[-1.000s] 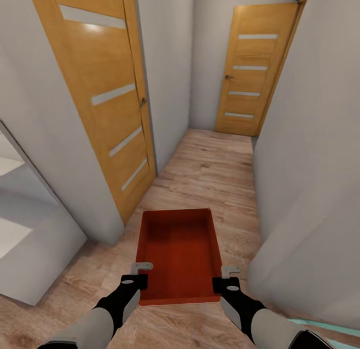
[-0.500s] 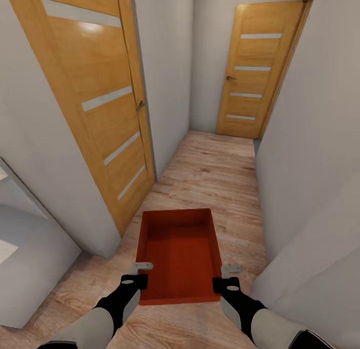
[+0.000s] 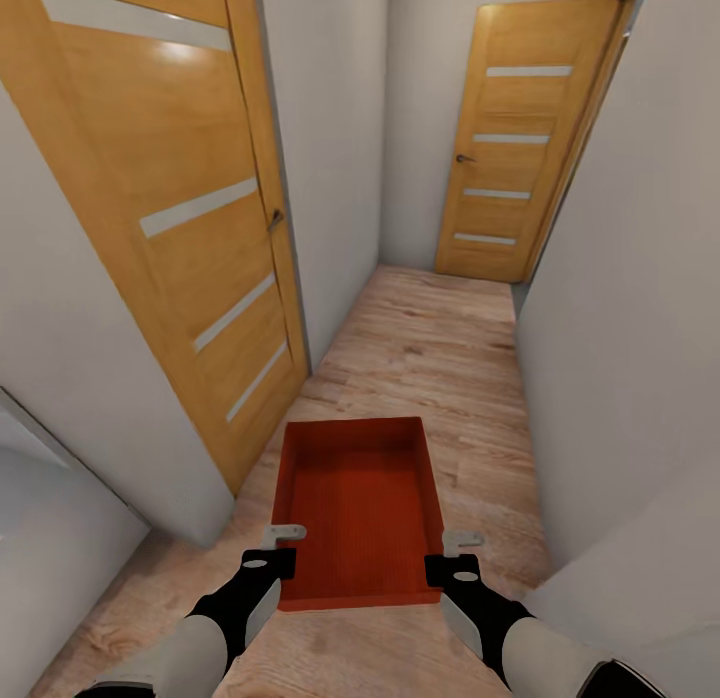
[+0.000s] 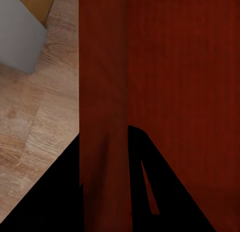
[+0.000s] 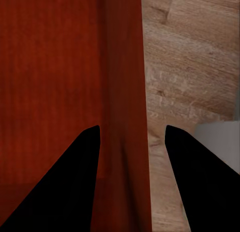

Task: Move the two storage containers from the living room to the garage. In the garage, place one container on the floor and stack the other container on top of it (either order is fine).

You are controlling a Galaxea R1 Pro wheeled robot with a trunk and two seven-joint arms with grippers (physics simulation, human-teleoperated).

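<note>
Nearest the head camera, the left gripper (image 3: 283, 541) and the right gripper (image 3: 457, 550) each straddle one long side wall of a single orange-red storage container (image 3: 360, 508). In both wrist views the two dark fingers sit either side of the thin wall, one inside and one outside, and in the right view a gap shows between the outer finger and the wall. The container is carried level between the arms, open top up, clear of the wood-plank floor (image 3: 430, 348). It is empty; its ribbed bottom is visible.

Beyond the container, a narrow corridor runs ahead between white walls. An orange door (image 3: 190, 208) stands along the left side, and a second orange door (image 3: 515, 143) closes the far end.

Task status, as judged: one container is in transit. No concrete floor is in sight, so the garage is not yet reached. Placement, retrieval of the second container and stacking remain.
</note>
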